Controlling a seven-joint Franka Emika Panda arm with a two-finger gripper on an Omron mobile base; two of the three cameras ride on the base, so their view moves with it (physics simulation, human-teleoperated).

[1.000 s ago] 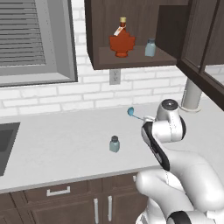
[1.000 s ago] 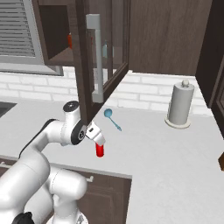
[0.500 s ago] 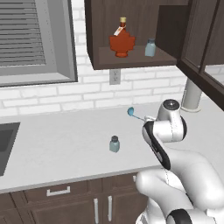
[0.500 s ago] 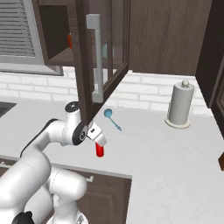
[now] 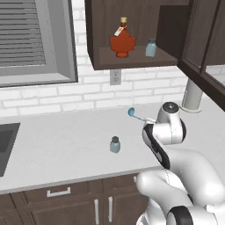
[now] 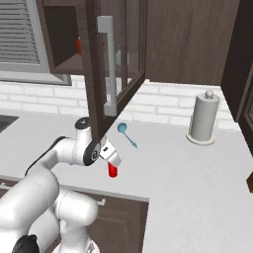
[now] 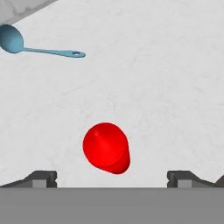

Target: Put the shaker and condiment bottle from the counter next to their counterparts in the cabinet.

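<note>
The dark brown wooden wall cabinet [image 5: 132, 61] stands with its door swung out, and on its single shelf sit an orange-brown maple-leaf-shaped syrup bottle with a tan cap and white tag [image 5: 122, 41] and, just to the right of it, a small pale blue shaker with a grey cap [image 5: 151, 47]; the two stand apart, both upright. Below, on the wide pale grey-white countertop [image 5: 61, 149], a second small pale blue-grey shaker with a dark cap [image 5: 115, 144] stands upright near the front edge, left of the arm. The slim bright red squeeze bottle with a pointed nozzle [image 7: 106, 148] stands upright on the same counter, directly under the hand; in the right base view it shows just below the white wrist [image 6: 113, 170]. The two-finger gripper [image 7: 112, 177] hangs above the red bottle with its jaws spread as wide as they go, one tip on either side of the bottle, touching nothing and holding nothing. A light blue long-handled spoon [image 7: 37, 46] lies flat on the counter farther back, well apart from the bottle. Compared with a second ago, nothing on the counter or shelf has shifted, and the arm's pose looks almost unchanged.
</note>
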